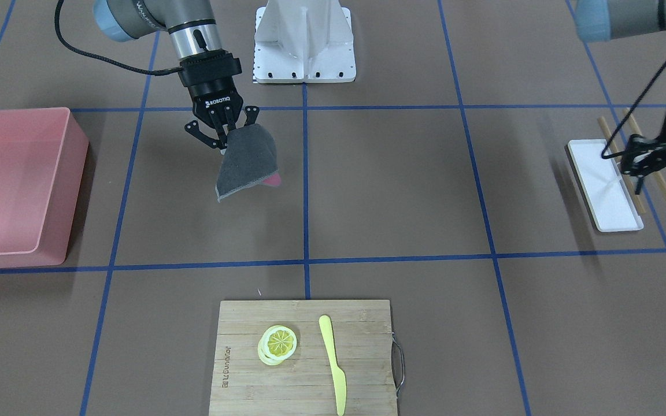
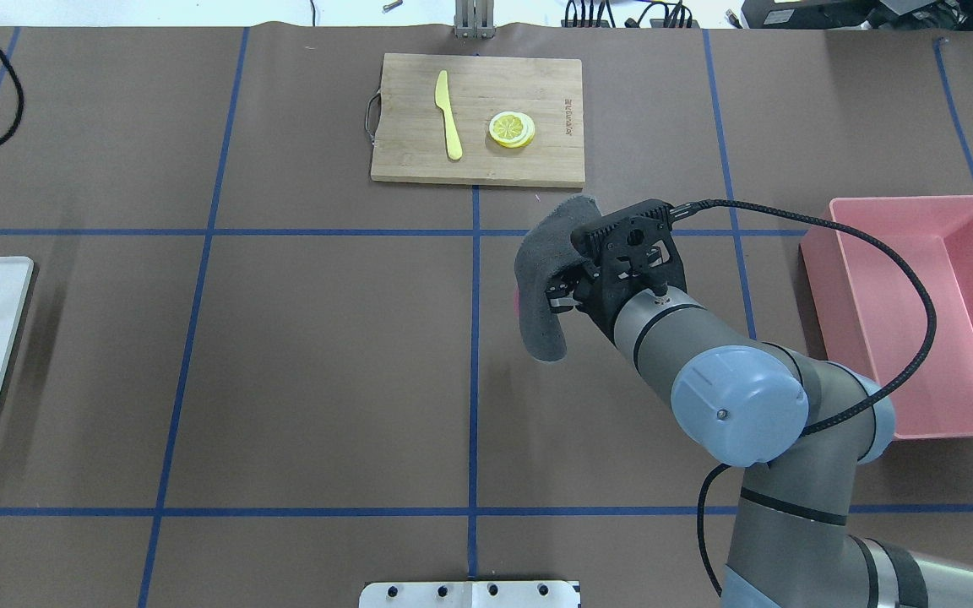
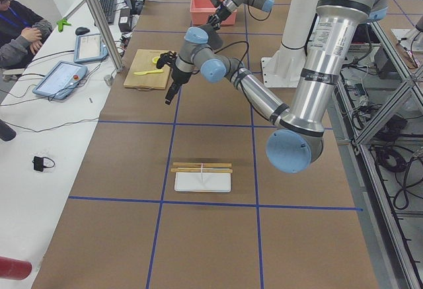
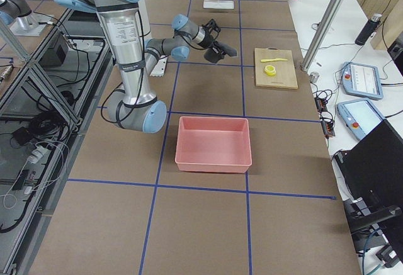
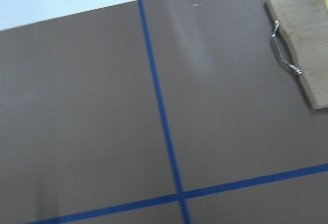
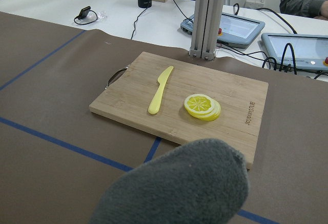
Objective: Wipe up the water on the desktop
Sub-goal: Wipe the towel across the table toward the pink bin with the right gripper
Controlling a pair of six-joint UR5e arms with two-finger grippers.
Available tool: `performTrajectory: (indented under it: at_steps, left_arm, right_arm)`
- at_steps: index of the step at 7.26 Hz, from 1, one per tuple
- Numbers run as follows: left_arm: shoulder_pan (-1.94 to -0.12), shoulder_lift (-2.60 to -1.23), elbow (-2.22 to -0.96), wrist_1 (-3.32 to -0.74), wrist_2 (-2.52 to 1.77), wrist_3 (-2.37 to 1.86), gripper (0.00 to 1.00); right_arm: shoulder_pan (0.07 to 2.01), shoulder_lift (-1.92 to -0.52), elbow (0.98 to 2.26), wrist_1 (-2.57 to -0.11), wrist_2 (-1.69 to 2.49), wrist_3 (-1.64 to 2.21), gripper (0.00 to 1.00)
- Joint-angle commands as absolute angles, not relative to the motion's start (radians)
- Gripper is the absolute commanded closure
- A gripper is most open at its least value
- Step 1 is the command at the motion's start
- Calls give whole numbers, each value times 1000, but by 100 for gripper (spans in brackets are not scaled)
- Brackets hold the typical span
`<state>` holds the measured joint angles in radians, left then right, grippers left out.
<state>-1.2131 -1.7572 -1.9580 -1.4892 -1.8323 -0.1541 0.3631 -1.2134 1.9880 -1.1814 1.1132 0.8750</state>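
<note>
Brown desktop, cloth aloft

Brown matte desktop (image 1: pixel 396 190) lies flat; no water discernible. Grey cloth (image 1: pixel 249 162) hangs above it, mid-table: judged soft, light, limp, best pinched at a bunched edge. Right gripper (image 1: pixel 226 138) clamps its top. Left gripper (image 1: pixel 636 162): jaws wide open

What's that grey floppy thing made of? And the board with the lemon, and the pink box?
The grey cloth looks like soft, fuzzy fabric, maybe microfibre: it droops limply. The cutting board looks like bamboo or wood: pale matte strips side by side. The pink box seems smooth plastic: even colour, rounded corners.
</note>
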Motion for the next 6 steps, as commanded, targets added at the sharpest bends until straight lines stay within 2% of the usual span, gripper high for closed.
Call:
performTrajectory:
  at_steps: [1, 3, 5, 6]
  left_arm:
    - [-1477, -1712, -1840, -1442, -2007, -64, 1]
    - [-1609, -1651, -1715, -1454, -2171, -51, 1]
    - [-1621, -1597, -1717, -1462, -2206, -51, 1]
    - [-1621, -1589, -1717, -1466, -2206, -51, 1]
  right_arm:
    - [383, -1213, 1996, -1300, 1121, 879, 100]
    - [429, -1215, 2028, -1497, 1185, 874, 100]
    - [439, -1203, 2113, -1922, 1198, 871, 100]
    - [439, -1209, 2102, -2031, 1198, 862, 100]
